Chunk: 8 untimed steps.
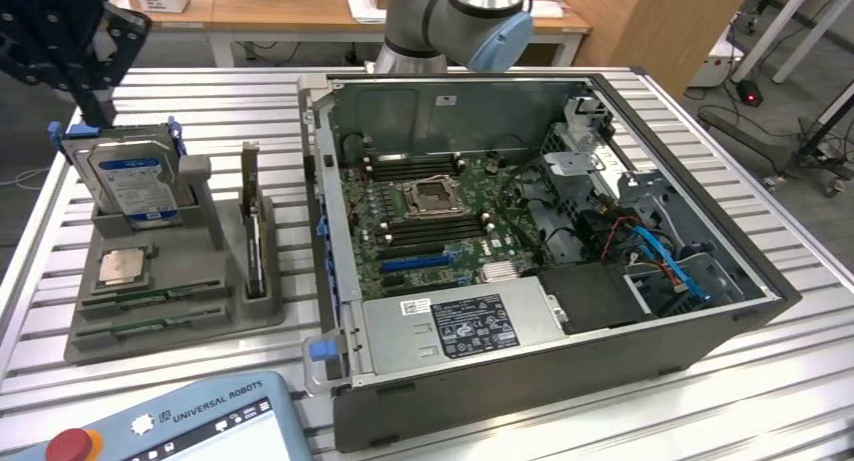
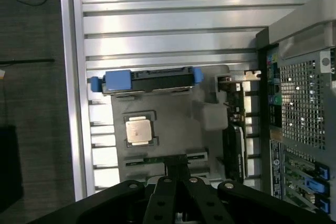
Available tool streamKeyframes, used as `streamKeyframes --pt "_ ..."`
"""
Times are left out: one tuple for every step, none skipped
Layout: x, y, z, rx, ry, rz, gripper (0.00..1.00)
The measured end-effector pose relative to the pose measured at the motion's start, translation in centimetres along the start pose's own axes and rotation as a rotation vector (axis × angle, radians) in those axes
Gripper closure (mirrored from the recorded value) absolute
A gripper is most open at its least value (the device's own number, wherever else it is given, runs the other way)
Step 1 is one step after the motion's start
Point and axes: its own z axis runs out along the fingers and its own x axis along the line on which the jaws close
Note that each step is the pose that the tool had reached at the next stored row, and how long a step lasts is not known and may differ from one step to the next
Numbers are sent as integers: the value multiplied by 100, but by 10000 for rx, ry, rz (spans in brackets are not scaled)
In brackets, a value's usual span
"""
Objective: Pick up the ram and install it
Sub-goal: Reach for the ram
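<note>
Table (image 1: pixel 781 401) carrying open computer case (image 1: pixel 561 391), parts tray (image 1: pixel 254 316) to its left.
The ram (image 1: pixel 144 299) stands on its long edge in the tray's near slot, long axis left to right; the end effector (image 1: pixel 94 106) hangs above the tray's far end, fingers pressed together, empty.

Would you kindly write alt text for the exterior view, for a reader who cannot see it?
A robot arm's shut gripper hangs over a grey holder tray carrying ram sticks, a processor chip, a blue-framed hard drive and an upright expansion card. To the exterior view's right, an open computer case shows its motherboard, all on a slatted metal table.
</note>
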Motion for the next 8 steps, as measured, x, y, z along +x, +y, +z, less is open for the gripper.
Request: streamKeyframes --pt "24 -2 0 -1 -3 0 90" --pt "45 -3 0 -1 -4 0 90" --pt "72 -5 -1 -2 -6 0 90" --pt "92 -7 -1 -1 -7 0 90" --pt "104 -8 -1 -1 -8 1 90" --pt "112 -8 -2 -1 -8 1 90" --pt "114 -9 -2 -1 -8 0 90" --pt "113 -9 -2 -1 -9 -1 90"
